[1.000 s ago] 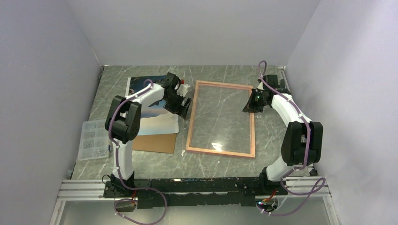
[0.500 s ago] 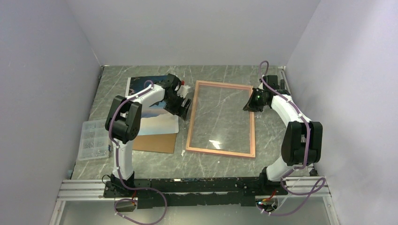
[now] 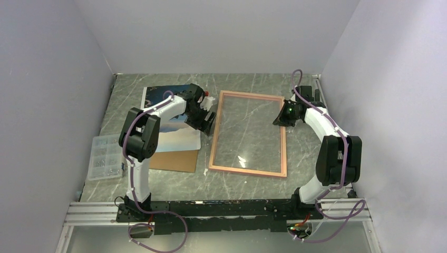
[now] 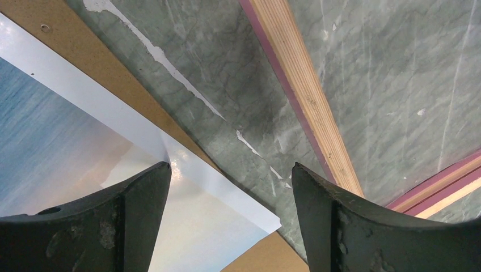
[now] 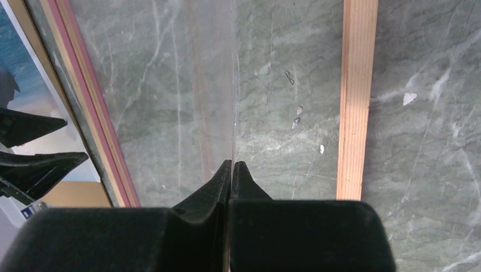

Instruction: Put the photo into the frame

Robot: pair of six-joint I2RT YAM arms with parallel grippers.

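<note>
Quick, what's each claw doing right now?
Left gripper: open, empty, over the photo corner.
Right gripper: shut, apparently pinching the clear sheet edge.

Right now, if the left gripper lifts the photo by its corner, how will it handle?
Probably floppy: the photo looks sheet-thin, lying flat on the backing board, so lifted by one corner it would likely sag. Its glossy sheen suggests it may slip from the open left gripper. Likely light and easily creased.

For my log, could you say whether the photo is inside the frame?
Out: the photo lies on the brown board beside the frame.
</note>
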